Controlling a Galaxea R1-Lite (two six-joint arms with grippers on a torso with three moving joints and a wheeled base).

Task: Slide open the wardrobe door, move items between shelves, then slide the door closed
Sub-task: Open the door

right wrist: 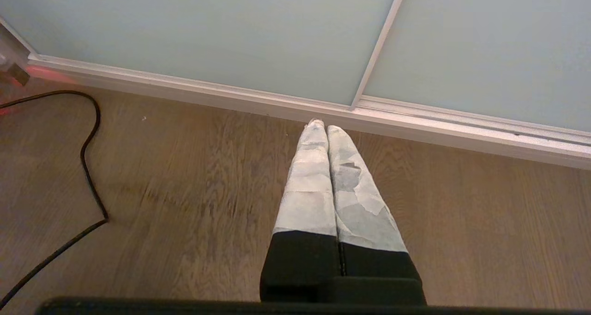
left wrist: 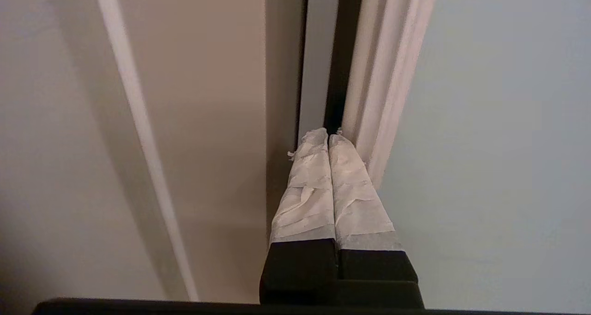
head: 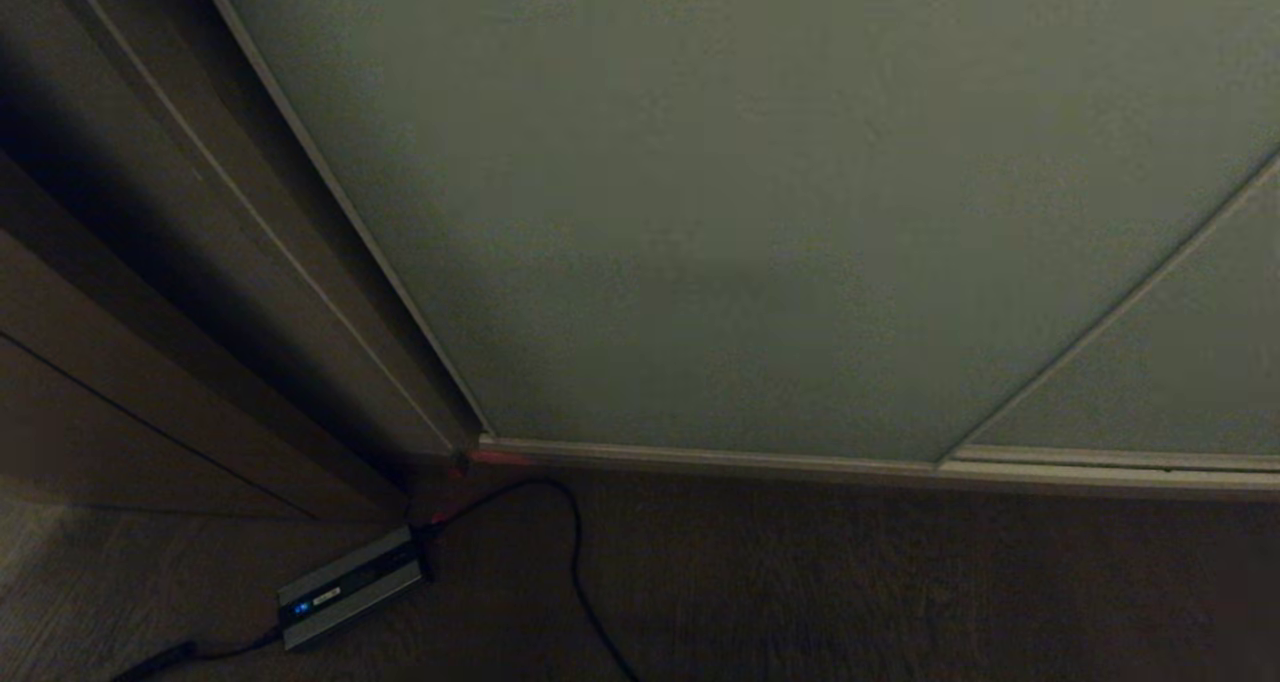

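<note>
Left wrist view shows the left end effector (left wrist: pixel 328 137), fingers pressed together, tip at the dark gap beside the sliding wardrobe door's (left wrist: pixel 485 144) light metal frame (left wrist: pixel 374 98). To slide it well, wedge the tip behind that frame and push evenly sideways (door looks fully closed). Right end effector (right wrist: pixel 322 128), also together, hangs idle over the floor (right wrist: pixel 184 190) near the door.

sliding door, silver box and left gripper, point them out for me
sliding door (head: pixel 760 222), head view, middle of its panel
silver box (head: pixel 350 587), head view, its top face
left gripper (left wrist: pixel 328 137), left wrist view, between its shut fingertips
</note>
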